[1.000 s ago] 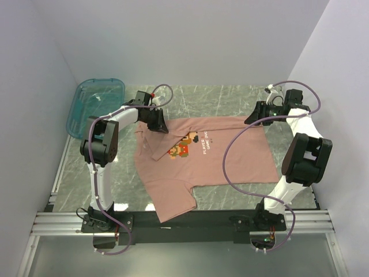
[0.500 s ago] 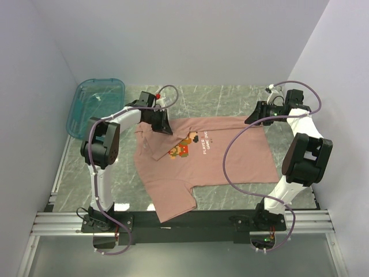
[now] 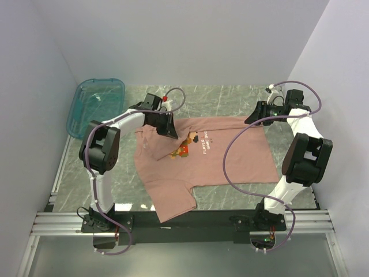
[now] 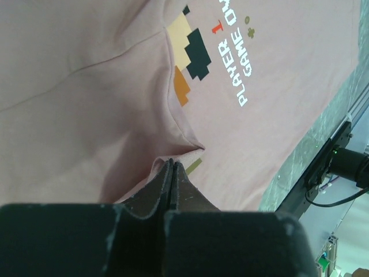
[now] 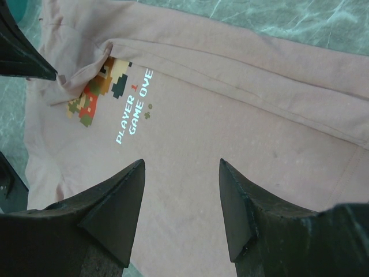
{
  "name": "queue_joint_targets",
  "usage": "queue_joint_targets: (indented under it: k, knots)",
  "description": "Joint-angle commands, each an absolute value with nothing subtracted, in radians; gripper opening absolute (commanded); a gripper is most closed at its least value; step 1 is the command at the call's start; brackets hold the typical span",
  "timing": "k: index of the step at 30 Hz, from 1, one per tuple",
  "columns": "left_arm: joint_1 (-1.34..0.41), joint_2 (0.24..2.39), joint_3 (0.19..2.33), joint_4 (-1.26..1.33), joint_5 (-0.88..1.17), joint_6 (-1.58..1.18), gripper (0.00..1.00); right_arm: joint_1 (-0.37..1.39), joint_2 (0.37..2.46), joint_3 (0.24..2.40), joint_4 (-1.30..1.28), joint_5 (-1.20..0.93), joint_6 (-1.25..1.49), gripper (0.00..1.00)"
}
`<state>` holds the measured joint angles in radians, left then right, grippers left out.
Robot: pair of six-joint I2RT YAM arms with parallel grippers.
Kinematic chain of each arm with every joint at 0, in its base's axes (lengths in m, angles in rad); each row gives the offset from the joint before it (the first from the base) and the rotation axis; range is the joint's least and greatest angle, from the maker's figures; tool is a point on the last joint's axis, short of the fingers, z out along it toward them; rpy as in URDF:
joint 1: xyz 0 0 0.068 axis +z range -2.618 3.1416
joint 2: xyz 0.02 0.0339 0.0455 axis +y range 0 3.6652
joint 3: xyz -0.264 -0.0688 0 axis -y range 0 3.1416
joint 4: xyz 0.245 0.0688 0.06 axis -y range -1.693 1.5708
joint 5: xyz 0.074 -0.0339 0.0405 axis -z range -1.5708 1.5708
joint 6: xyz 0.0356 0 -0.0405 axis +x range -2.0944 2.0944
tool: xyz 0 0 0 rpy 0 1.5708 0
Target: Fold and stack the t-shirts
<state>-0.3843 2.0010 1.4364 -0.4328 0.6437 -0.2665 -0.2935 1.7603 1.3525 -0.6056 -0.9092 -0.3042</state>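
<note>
Pink cloth, from above: one t-shirt (image 3: 230, 161) lying print-up on the grey marbled surface (image 3: 219, 98), between the two arms, with a sleeve reaching toward the near edge and the far-left part doubled over toward the chest print.
Left tool, from above: left tool (image 3: 171, 133) low on that doubled-over flap, just beside the print.
Right tool, from above: right tool (image 3: 252, 120) over the far-right edge of the cloth.
Bin, from above: teal bin (image 3: 95, 104) at the far left, apart from the cloth.
Count, from above: one t-shirt, one bin, two tools.
Left wrist view, grip: fingers pressed together on a small ridge of the t-shirt (image 4: 86, 104), creases fanning out from the pinch, pixel figure and white lettering just past the tips (image 4: 172, 164).
Right wrist view, grip: fingers spread above the t-shirt (image 5: 242, 133), pinching nothing; contact with the cloth impossible to tell at the tips (image 5: 181, 167).
Handling, judged: light, soft and limp, with no stiffness to hold a fold unaided; likely to drag and bunch on the surface rather than slide flat; not fragile.
Hold points, judged: edges and corners, meaning hem, shoulder seam and sleeve ends, taken as a thin low pinch, ideally at two spots together to keep the fold line straight.
</note>
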Motion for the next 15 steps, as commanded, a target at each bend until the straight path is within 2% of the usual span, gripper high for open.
queue_joint_targets:
  k: [1, 15]
  knots:
    - [-0.405, 1.953, 1.440, -0.433, 0.673, -0.244, 0.01, -0.302, 1.726, 1.351, -0.591, -0.931, -0.304, 0.61]
    - [-0.465, 1.957, 1.425, -0.430, 0.649, -0.264, 0.01, -0.302, 1.726, 1.355, -0.595, -0.933, -0.305, 0.61]
